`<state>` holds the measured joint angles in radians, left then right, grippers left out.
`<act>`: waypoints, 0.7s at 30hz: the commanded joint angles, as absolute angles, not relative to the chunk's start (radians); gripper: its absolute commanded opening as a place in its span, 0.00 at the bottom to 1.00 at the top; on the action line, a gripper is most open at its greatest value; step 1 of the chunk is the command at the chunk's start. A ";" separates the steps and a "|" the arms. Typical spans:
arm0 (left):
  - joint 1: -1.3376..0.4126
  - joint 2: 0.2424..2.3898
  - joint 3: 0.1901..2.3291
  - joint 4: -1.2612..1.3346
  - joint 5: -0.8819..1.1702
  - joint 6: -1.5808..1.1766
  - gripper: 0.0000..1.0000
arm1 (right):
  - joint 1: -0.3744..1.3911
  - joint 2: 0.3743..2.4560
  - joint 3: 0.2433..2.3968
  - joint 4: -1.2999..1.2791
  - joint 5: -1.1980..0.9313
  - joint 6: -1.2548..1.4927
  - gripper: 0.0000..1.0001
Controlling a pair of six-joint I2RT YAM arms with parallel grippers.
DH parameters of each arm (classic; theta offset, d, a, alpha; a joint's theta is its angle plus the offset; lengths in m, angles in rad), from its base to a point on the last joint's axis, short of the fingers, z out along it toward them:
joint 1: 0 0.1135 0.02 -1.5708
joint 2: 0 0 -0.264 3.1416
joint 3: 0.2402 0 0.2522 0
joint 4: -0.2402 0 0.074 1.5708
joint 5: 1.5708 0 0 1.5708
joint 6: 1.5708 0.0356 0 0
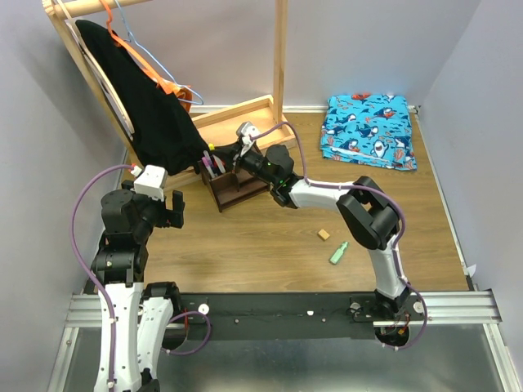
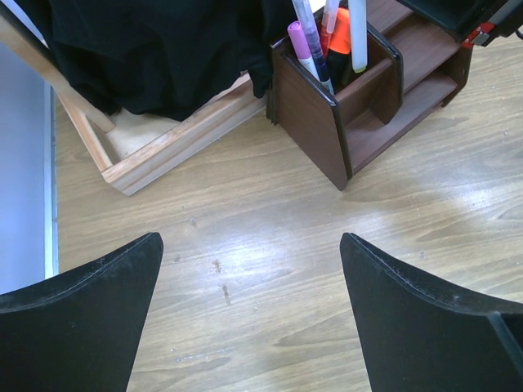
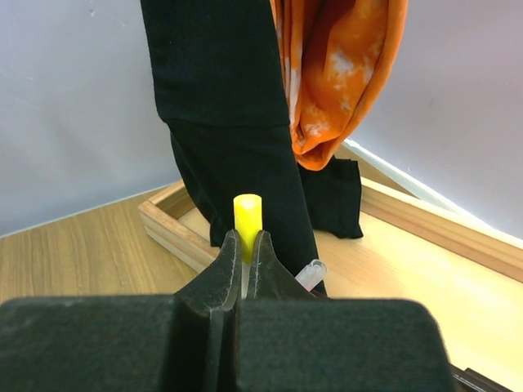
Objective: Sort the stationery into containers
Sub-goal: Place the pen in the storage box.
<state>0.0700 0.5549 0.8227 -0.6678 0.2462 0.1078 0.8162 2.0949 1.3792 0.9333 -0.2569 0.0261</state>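
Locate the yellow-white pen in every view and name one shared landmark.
Top external: yellow-white pen, a tiny yellow tip at the organiser's left end.
Left wrist: top edge, right of centre, at the organiser.
Right wrist: centre, pinched in the right gripper.
Shared landmark: the hanging black garment.

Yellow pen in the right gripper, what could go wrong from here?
The right gripper is shut on the yellow pen above the tall compartment of the organiser, already crowded with pens; released off-centre, it may catch on them or drop outside. The black garment hangs close behind, so the gripper might snag it.
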 commanded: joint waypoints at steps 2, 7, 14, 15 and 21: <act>0.071 0.548 0.842 -0.647 0.232 0.110 0.99 | 0.811 2.122 1.396 0.917 -0.270 0.017 0.02; 0.071 0.532 0.842 -0.635 0.241 0.103 0.99 | 0.810 2.096 1.396 0.842 -0.261 0.009 0.30; 0.071 0.486 0.824 -0.592 0.268 0.068 0.99 | 0.811 1.987 1.419 0.637 -0.236 -0.044 0.50; 0.071 0.471 0.822 -0.588 0.271 0.064 0.99 | 0.811 1.968 1.431 0.600 -0.216 -0.046 0.51; 0.069 0.405 0.813 -0.568 0.327 0.031 0.99 | 0.807 1.829 1.483 0.131 0.105 0.064 0.63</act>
